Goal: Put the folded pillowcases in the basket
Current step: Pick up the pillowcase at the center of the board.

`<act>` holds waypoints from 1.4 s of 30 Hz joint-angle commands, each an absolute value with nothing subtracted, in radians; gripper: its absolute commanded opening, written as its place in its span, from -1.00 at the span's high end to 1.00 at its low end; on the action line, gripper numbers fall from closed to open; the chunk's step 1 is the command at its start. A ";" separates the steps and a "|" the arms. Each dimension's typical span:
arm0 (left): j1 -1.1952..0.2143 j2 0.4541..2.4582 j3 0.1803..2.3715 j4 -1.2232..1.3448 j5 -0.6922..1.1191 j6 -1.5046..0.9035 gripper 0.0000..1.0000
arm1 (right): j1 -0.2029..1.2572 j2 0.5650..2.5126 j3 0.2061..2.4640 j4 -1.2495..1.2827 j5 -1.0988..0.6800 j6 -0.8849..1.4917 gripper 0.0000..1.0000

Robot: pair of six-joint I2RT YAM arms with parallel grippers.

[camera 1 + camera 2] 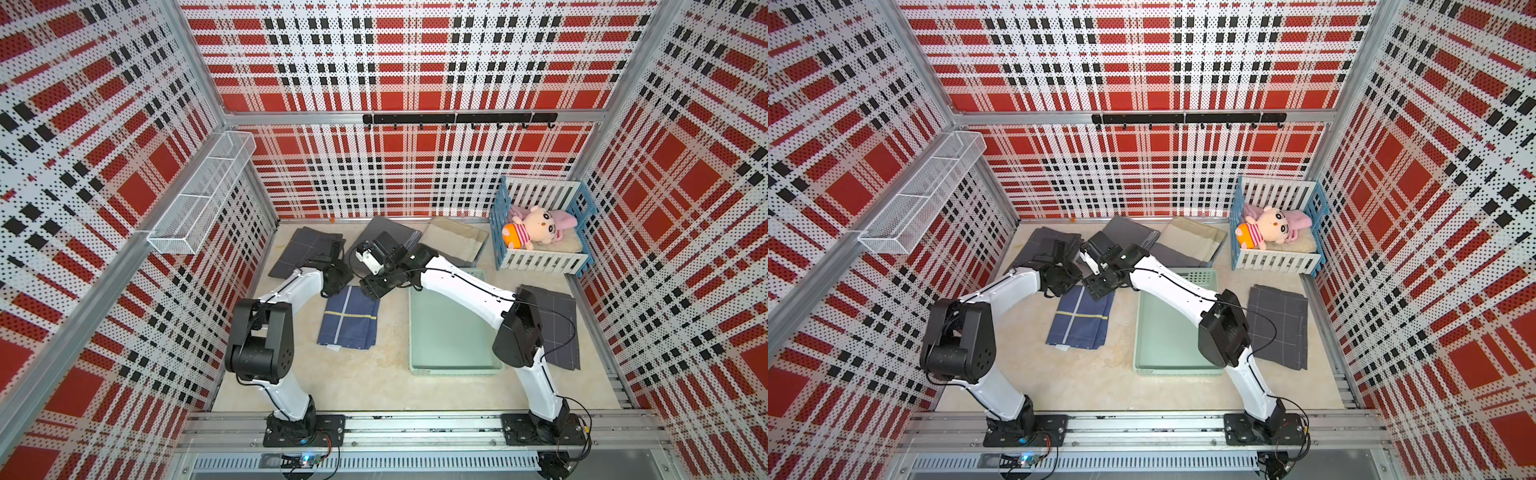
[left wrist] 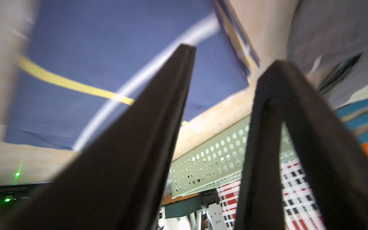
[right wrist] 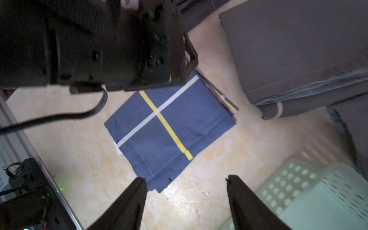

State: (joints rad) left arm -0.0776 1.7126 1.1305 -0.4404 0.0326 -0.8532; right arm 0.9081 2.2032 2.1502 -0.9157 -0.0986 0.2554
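Note:
The folded pillowcase (image 1: 349,318) (image 1: 1079,322) is blue with a white and a yellow stripe, and it lies flat on the table to the left of the basket. The basket (image 1: 453,332) (image 1: 1167,332) is a shallow mint-green crate with nothing in it. My left gripper (image 1: 332,286) (image 2: 233,57) hangs over the pillowcase's (image 2: 99,59) far edge, open with nothing between its fingers. My right gripper (image 1: 374,287) (image 3: 186,178) stands open well above the table at the pillowcase's (image 3: 171,123) far right corner, next to the basket (image 3: 310,191).
Folded grey cloths (image 1: 307,253) (image 1: 386,237) and a beige one (image 1: 457,241) lie along the back. A grey checked cloth (image 1: 552,324) lies right of the basket. A toy crib (image 1: 540,262) with a doll stands at the back right. A wire shelf basket (image 1: 203,195) hangs on the left wall.

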 commanded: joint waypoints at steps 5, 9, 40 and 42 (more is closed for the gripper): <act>-0.034 1.818 1.180 -0.488 0.033 -0.685 0.13 | 0.905 2.331 2.186 -0.983 -0.249 0.332 -0.46; -0.036 1.874 1.201 -0.489 0.048 -0.664 0.09 | 0.904 2.360 2.165 -0.992 -0.264 0.344 -0.46; 0.026 1.629 0.944 -0.532 -0.081 -0.833 0.46 | 0.897 2.364 2.060 -0.992 -0.273 0.342 -0.47; 0.033 1.608 0.948 -0.543 -0.084 -0.831 0.26 | 0.901 2.356 2.028 -0.983 -0.287 0.344 -0.47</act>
State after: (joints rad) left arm 0.0216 1.6562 0.9428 -0.5144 -0.0692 -0.8185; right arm 0.9009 2.3547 2.0357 -0.9756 -0.2714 0.3531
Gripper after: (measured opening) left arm 0.331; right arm 0.738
